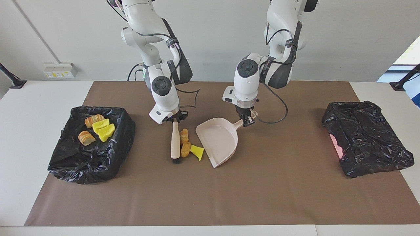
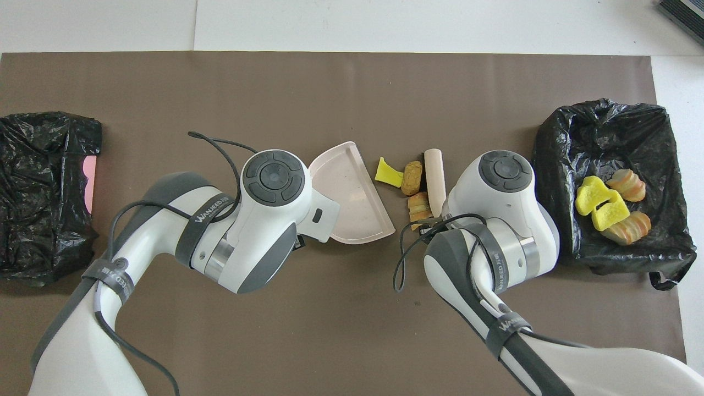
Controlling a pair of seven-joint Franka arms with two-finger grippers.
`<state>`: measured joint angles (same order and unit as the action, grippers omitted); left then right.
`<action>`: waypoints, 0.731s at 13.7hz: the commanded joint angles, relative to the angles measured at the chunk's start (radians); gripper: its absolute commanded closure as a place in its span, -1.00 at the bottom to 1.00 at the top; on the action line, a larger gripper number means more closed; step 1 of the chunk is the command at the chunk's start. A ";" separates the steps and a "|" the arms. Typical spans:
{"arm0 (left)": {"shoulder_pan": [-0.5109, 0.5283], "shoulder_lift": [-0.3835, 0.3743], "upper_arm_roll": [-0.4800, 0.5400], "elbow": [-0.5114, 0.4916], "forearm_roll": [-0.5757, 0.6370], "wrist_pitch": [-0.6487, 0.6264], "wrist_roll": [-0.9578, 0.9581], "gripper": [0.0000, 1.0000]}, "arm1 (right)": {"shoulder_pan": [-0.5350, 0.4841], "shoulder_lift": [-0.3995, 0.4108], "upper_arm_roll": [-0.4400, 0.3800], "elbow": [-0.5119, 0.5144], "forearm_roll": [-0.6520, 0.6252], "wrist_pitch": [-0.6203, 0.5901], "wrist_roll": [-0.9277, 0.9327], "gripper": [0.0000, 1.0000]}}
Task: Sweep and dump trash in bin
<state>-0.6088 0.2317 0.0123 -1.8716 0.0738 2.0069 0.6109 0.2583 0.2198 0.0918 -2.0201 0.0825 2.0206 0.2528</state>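
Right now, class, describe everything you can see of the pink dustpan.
The pink dustpan is pale, smooth plastic: a shallow, empty scoop with raised walls and a short handle. The left gripper is shut on that handle. The pan lies on the brown mat mid-table, its open mouth turned toward three foam chunks beside it, the yellow one almost at its lip.
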 commanded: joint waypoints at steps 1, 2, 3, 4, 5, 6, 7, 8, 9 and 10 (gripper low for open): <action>-0.005 -0.060 0.001 -0.078 -0.014 0.018 0.029 1.00 | -0.037 0.003 -0.007 0.066 0.014 -0.074 0.037 1.00; -0.005 -0.060 0.001 -0.081 -0.014 0.021 0.027 1.00 | -0.043 0.003 -0.015 0.081 -0.010 -0.104 0.034 1.00; -0.005 -0.060 -0.002 -0.081 -0.014 0.024 0.038 1.00 | -0.045 0.001 -0.011 0.078 -0.115 -0.108 0.019 1.00; -0.006 -0.061 0.000 -0.089 -0.014 0.033 0.055 1.00 | -0.047 -0.006 -0.009 0.075 -0.206 -0.117 -0.012 1.00; -0.011 -0.063 0.000 -0.092 -0.014 0.035 0.056 1.00 | -0.050 -0.008 -0.011 0.071 -0.237 -0.117 -0.053 1.00; -0.011 -0.068 0.000 -0.100 -0.014 0.036 0.058 1.00 | -0.050 0.004 -0.011 0.064 -0.245 -0.111 -0.075 1.00; -0.011 -0.072 0.000 -0.112 -0.014 0.045 0.079 1.00 | -0.042 0.029 -0.009 0.064 -0.245 -0.103 -0.078 1.00; -0.011 -0.078 0.001 -0.122 -0.014 0.062 0.111 1.00 | -0.030 0.053 -0.003 0.066 -0.238 -0.102 -0.081 1.00; -0.011 -0.078 0.001 -0.127 -0.014 0.073 0.119 1.00 | -0.015 0.065 0.003 0.067 -0.228 -0.099 -0.086 1.00; -0.009 -0.078 0.001 -0.127 -0.014 0.075 0.119 1.00 | -0.004 0.067 0.014 0.066 -0.213 -0.095 -0.098 1.00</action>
<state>-0.6102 0.1929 0.0076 -1.9446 0.0738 2.0497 0.6949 0.2367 0.2637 0.0871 -1.9613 -0.1374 1.9239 0.1869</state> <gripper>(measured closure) 0.678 0.740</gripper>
